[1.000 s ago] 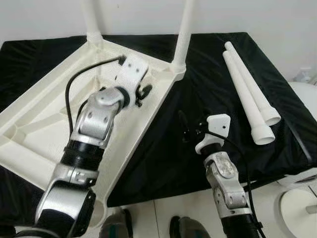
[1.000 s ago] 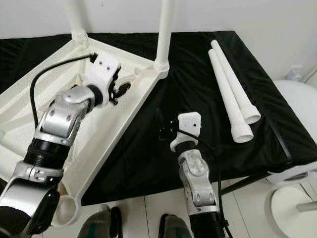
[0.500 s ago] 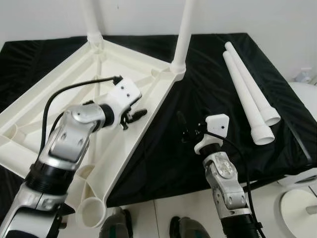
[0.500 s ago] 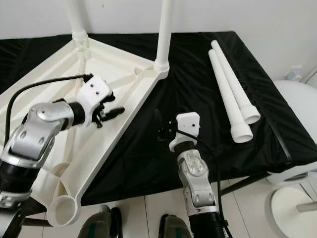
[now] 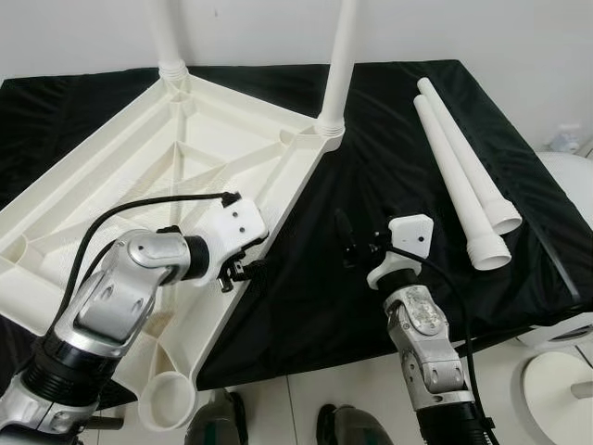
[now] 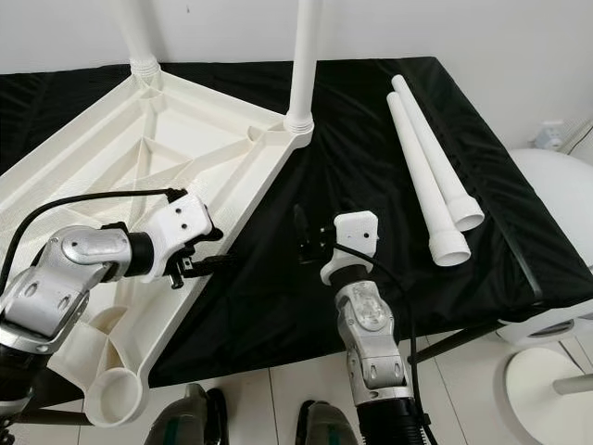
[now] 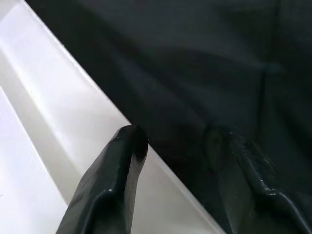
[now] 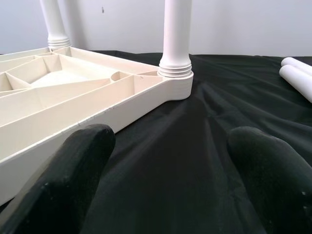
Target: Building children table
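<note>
A white children's table top lies upside down on a black cloth. Two white legs stand upright in its far corners. Two loose legs lie side by side on the cloth at the right. My left gripper is open at the top's right rim. In the left wrist view, one of its fingers is over the white rim and the other is over the cloth. My right gripper hovers open over the cloth between the table top and the loose legs, holding nothing.
An empty round leg socket sits at the table top's near corner. At the far right stands a white round piece of furniture with a white pedestal base. My feet are at the cloth's near edge. A white wall is behind.
My left arm has drawn back toward me, carrying its gripper from near the far right leg down to the table top's right rim. The right arm has barely moved.
</note>
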You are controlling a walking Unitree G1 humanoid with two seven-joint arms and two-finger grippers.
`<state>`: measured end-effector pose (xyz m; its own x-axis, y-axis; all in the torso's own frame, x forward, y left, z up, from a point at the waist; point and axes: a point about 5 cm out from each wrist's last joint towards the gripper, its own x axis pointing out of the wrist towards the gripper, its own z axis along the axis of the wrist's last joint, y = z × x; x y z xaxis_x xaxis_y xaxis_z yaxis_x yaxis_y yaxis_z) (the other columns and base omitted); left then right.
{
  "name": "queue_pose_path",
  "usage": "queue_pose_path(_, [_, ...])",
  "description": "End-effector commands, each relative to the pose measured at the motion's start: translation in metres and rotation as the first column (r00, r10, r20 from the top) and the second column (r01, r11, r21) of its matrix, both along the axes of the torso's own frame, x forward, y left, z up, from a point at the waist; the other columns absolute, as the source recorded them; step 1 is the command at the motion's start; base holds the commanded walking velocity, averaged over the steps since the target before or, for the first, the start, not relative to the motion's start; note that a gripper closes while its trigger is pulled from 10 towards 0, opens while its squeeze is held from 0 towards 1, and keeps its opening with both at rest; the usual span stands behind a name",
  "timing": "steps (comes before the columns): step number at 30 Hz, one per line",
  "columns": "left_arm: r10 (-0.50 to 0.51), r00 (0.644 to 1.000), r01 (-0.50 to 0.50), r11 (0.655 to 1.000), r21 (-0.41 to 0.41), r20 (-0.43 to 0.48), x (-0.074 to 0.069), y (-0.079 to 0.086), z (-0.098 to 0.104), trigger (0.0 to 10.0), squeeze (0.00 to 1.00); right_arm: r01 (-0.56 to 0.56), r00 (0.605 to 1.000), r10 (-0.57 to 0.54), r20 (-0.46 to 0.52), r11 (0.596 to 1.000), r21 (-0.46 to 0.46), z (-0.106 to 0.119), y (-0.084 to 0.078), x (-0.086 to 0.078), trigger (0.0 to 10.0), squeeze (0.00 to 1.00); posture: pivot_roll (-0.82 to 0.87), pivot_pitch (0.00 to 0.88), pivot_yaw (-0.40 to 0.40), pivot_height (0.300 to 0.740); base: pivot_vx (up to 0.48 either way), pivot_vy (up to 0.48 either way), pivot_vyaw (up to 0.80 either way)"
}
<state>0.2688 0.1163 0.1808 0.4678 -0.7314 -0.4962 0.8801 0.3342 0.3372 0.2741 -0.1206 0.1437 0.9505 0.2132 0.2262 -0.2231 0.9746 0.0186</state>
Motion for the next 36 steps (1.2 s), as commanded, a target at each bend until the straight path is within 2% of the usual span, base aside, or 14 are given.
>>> queue_pose_path(1, [-0.026,0.999,0.027,1.0,0.002,-0.038,-0.005,-0.002,-0.004,10.0,0.0,0.011,1.0,-0.011,-0.014,1.0,0.001,-0.002,-0.003,0.0,10.0,0.0,-0.02,0.106,0.001,0.74,0.0,0.0,0.0])
queue_pose_path(18, [0.051,0.998,-0.051,0.999,0.008,-0.042,-0.003,0.001,-0.006,10.0,0.0,0.012,1.0,-0.012,-0.015,1.0,0.0,-0.002,-0.003,0.0,10.0,0.0,-0.02,0.111,0.001,0.74,0.0,0.0,0.0])
queue_pose_path(21, [0.104,0.994,-0.104,0.995,0.0,-0.031,0.003,0.003,-0.004,10.0,0.0,0.011,1.0,-0.011,-0.014,1.0,0.0,-0.001,-0.002,0.0,10.0,0.0,-0.02,0.109,0.001,0.74,0.0,0.0,0.0])
queue_pose_path(23, [0.179,0.984,-0.18,0.983,-0.022,-0.022,0.011,0.006,0.0,10.0,0.0,0.011,1.0,-0.011,-0.013,1.0,0.0,-0.001,-0.002,0.0,10.0,0.0,-0.02,0.108,0.003,0.74,0.0,0.0,0.0])
queue_pose_path(27, [0.211,0.977,-0.211,0.977,-0.032,-0.016,0.013,0.007,0.001,10.0,0.0,0.012,1.0,-0.012,-0.013,1.0,0.0,-0.001,-0.002,0.0,10.0,0.0,-0.02,0.108,0.002,0.74,0.0,0.0,0.0])
queue_pose_path(31, [0.268,0.963,-0.268,0.963,0.005,-0.009,0.017,0.012,-0.003,10.0,0.0,0.01,1.0,-0.01,-0.014,1.0,0.003,-0.001,-0.002,0.0,10.0,0.0,-0.02,0.108,0.001,0.74,0.0,0.0,0.0])
queue_pose_path(36, [0.271,0.962,-0.271,0.962,0.022,-0.017,0.015,0.011,-0.006,10.0,0.0,0.005,1.0,-0.005,-0.014,1.0,0.001,-0.001,-0.001,0.0,10.0,0.0,-0.02,0.106,-0.001,0.74,0.0,0.0,0.0])
